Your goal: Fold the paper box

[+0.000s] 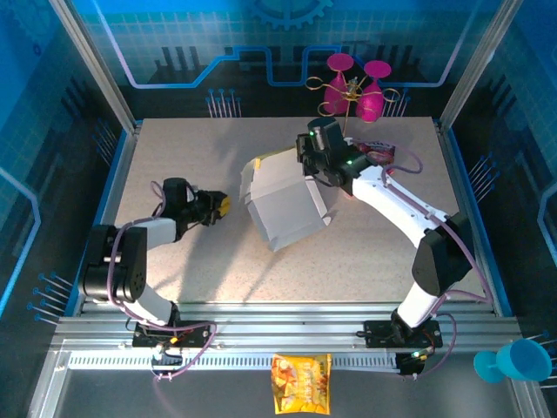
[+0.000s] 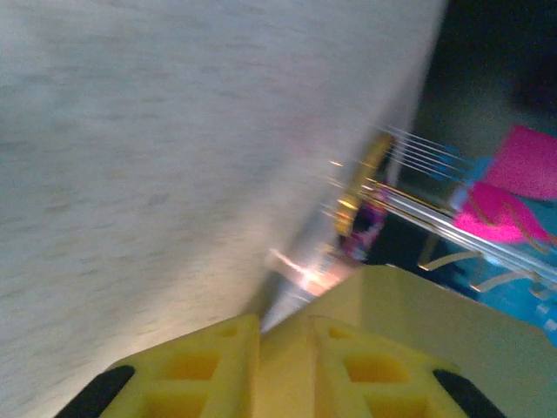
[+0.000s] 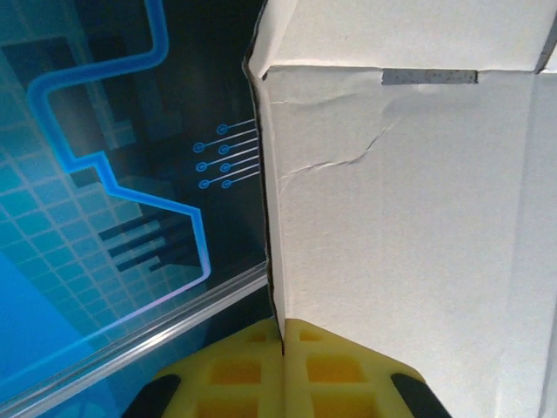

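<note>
Box (image 1: 285,209) is pinched at its one o'clock edge by right gripper (image 1: 306,164); left gripper (image 1: 221,205) sits at its nine o'clock, jaws part open.

No writing is legible. Print on the snack bag (image 1: 301,383) is too small; the paper box (image 1: 287,205) shows plain white card.

Setting: an enclosed robot test cell, laboratory type. Evidence: aluminium-profile frame posts (image 1: 96,65), blue wall panels (image 1: 174,35) printed with circuit traces, a speckled worktable (image 1: 218,270), and slotted mounting rails (image 1: 287,335) carrying two robot arm bases.
</note>
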